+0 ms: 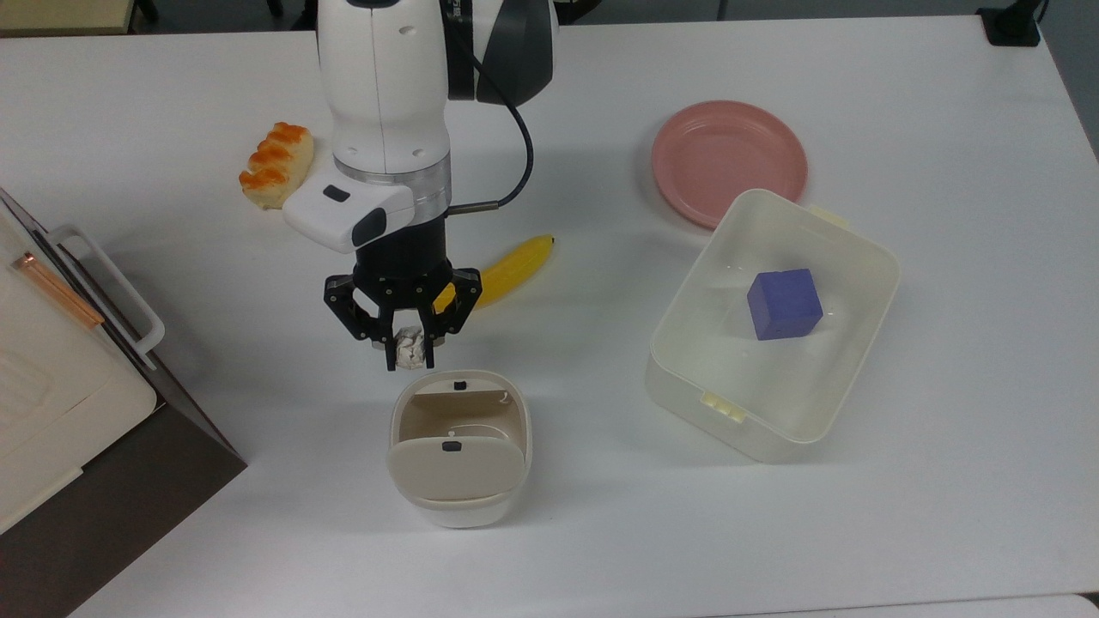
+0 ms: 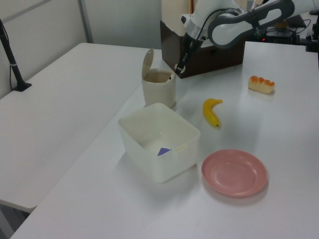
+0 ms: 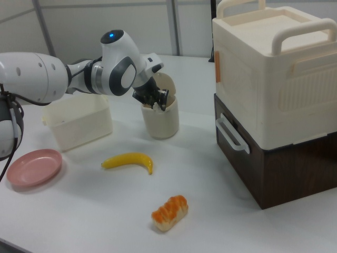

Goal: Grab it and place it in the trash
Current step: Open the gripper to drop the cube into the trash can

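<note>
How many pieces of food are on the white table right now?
2. A yellow banana lies near the table's middle, partly behind the end effector in the top view. An orange-topped bread roll sits toward the top view's upper left. None seem hidden.
</note>
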You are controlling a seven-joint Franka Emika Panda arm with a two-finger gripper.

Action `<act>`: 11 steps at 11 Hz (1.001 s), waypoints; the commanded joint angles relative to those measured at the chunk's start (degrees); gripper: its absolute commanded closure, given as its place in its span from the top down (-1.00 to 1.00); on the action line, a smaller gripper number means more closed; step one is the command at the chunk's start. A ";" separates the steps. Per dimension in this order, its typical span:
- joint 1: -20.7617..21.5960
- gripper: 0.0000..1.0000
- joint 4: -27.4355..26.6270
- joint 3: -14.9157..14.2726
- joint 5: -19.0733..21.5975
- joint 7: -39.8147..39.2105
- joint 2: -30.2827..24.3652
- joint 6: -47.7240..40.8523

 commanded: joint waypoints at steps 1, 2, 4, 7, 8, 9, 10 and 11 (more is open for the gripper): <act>2.37 -0.34 4.32 -0.87 -1.19 1.36 3.24 3.55; 2.46 -0.33 4.41 -0.87 -1.19 1.27 4.20 5.91; 3.25 -0.33 4.41 -0.95 -2.06 1.27 5.61 11.09; 3.34 -0.32 4.41 -0.96 -2.59 1.36 7.37 14.81; 3.34 0.14 4.41 -0.96 -2.25 1.53 7.37 14.81; 3.60 0.90 4.41 -0.96 -2.33 4.06 7.28 14.81; 3.69 1.00 4.41 -1.04 -2.59 5.30 7.37 14.81; 3.69 1.00 4.41 -1.04 -2.59 5.40 7.20 14.81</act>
